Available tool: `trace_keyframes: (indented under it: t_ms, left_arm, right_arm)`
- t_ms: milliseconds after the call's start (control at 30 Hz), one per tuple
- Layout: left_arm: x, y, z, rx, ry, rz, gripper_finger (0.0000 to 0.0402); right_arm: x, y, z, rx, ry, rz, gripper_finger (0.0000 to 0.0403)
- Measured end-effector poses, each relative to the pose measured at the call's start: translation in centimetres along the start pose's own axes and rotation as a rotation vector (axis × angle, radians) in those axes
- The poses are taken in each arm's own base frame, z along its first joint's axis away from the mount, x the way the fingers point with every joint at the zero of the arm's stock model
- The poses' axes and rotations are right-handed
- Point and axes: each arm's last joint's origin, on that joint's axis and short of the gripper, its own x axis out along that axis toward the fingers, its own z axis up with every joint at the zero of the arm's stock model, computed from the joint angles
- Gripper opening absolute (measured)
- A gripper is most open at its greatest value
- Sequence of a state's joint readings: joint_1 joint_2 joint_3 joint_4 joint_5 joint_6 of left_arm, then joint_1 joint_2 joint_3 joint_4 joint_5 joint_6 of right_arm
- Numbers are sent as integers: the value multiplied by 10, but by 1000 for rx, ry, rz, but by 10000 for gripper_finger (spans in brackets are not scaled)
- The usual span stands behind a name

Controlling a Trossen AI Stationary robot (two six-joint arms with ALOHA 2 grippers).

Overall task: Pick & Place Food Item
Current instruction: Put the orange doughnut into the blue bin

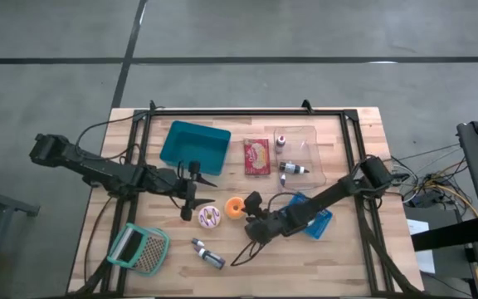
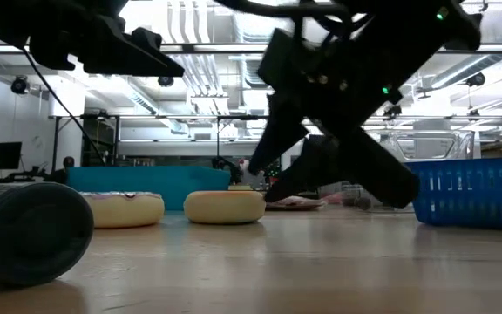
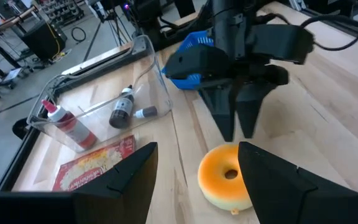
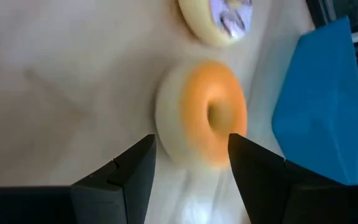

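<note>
My right end effector (image 1: 251, 214) hangs low over the middle of the pale wooden bench (image 1: 347, 257) with its two dark fingers spread apart and holding nothing; through its wrist camera the orange-topped, cream-sided ring doughnut (image 4: 202, 114) sits just beyond the fingertips, lined up with the gap between them but not yet inside it. From above, that doughnut (image 1: 235, 207) lies flat near the bench centre, just beside a second doughnut with pink and white icing (image 1: 210, 218); whether the two touch I cannot tell. I judge the orange one to be a light, foam-like toy: soft enough to squash, with matte sides that should not slip much. I would take it across its outer wall, one finger on each side of the ring, closing gently so it does not deform and pop out; pinching the rim through the hole is a fallback if the neighbour crowds the fingers. My left end effector (image 1: 194, 184) is also spread and empty, hovering roughly over the doughnuts but well above my right one, so I must watch for a clash if it comes down. Farther out stand a teal rectangular plastic bin (image 1: 192, 145), a clear plastic tray (image 1: 312, 137) and a blue mesh basket (image 1: 318, 220).
</note>
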State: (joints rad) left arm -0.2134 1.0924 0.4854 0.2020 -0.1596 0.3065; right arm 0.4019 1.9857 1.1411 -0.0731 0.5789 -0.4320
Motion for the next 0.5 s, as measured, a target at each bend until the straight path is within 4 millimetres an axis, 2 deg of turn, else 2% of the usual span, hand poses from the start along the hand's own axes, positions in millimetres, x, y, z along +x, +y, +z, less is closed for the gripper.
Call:
trace_keyframes:
  t_ms: [500]
  left_arm:
    - [0, 0, 0, -4, 3, -2, 227]
  right_arm:
    - [9, -1, 2, -31, -12, 31, 196]
